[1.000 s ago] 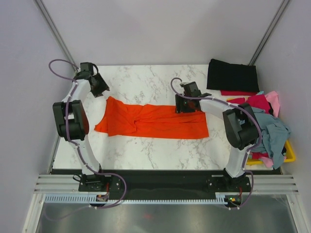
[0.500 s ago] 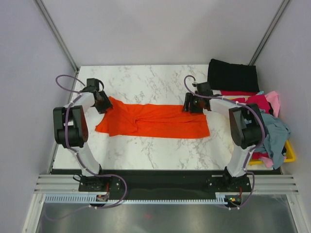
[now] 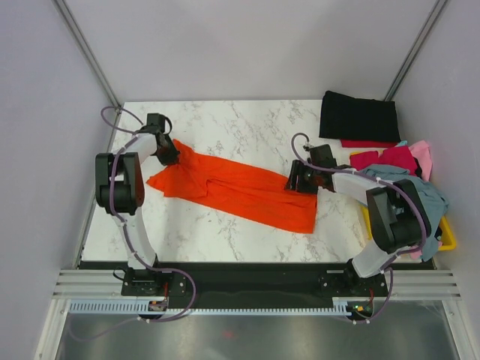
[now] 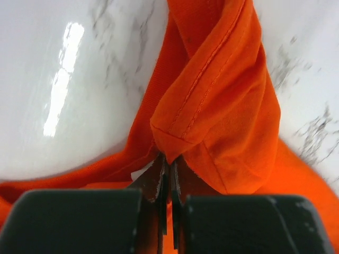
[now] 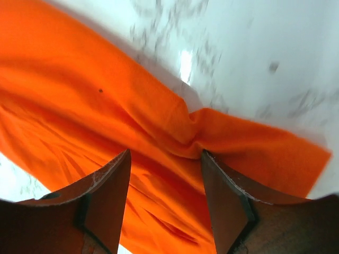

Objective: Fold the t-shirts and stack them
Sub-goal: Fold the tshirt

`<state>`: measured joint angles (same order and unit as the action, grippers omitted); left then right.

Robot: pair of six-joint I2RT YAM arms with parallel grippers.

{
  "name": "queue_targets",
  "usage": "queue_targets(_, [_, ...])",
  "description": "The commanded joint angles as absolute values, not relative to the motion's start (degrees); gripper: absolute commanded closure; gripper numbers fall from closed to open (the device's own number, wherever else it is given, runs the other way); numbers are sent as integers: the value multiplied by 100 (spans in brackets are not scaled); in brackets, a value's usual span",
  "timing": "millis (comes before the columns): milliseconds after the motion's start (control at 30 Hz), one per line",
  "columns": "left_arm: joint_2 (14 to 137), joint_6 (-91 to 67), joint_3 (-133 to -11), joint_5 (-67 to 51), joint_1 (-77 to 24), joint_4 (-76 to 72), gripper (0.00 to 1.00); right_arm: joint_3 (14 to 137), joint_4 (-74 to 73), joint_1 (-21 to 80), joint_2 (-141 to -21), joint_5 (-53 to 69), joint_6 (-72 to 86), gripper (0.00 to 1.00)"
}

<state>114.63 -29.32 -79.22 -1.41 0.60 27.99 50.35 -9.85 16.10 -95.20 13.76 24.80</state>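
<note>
Pinching the orange t-shirt (image 3: 247,191), left fingers (image 4: 79,217) closed; right fingers (image 5: 106,196) spread astride it

white marble table (image 3: 225,124), yellow plastic bin (image 3: 448,240)

free table (image 3: 225,120) front, back; orange shirt (image 3: 240,191) midway, shirt heap (image 3: 420,199) right

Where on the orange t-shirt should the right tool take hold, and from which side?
Its far right-end corner, from above: the orange t-shirt lies flat, and the right tool hangs open astride the bunched fold there. The left tool is shut on the hemmed corner at the other end.
</note>
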Motion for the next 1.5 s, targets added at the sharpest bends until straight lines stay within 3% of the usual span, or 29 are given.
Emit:
queue_targets(0, [12205,-2708,-9152,106,97,2856,98,4414,-1617,1801,-9186,1520,2733,36])
queue_targets(133, [13287,-2119,-10737,-447,97,2874,98,3956,-1652,2476,-8423,1941,3128,35])
queue_targets(300, [14465,-2021,-12935,-1922,79,2918,98,3858,-1337,4574,-8042,2100,4041,32])
queue_targets(367, [14879,-2091,-13671,-2423,-104,2831,93,4024,-1336,4885,-8138,2119,4087,31])
queue_targets(467, [14968,-2005,-14044,-2987,-351,2462,59,4235,-1458,5010,-8174,2039,3965,30])
queue_targets(500, [14907,-1969,-14062,-2997,-404,2278,28,4367,-1581,5010,-8191,2039,3851,29])
queue_targets(533, [14819,-1925,-14062,-2988,-465,2224,9,4533,-1730,5010,-8244,2048,3484,28])
queue_targets(567, [14610,-1899,-14071,-2893,-466,2171,1,4970,-2123,5001,-8270,2030,3280,27])
queue_targets(733, [13643,-1846,-13966,-2357,-343,2205,0,6247,-2759,4852,-8437,1618,2400,21])
queue_targets(800, [12890,-1872,-13520,-1576,-316,2267,0,6766,-2699,4537,-8603,1486,2145,19])
queue_targets(967, [11699,-1934,-12516,-379,-194,2512,0,8268,-2566,3632,-9929,1345,1715,20])
queue_targets(1067, [11540,-1968,-12603,-369,-9,3082,1,9276,-2593,3140,-10984,1713,1661,20])
queue_targets(1167, [11295,-2074,-12210,-833,351,3462,17,10412,-2838,2866,-12056,1898,1653,20])
queue_targets(1233, [10849,-2118,-11327,-923,325,3437,18,11236,-3214,2813,-12821,1916,1582,20])
queue_targets(1467, [10545,-2417,-8957,-1019,255,2461,18,11374,-3217,2804,-13799,2381,1626,25])
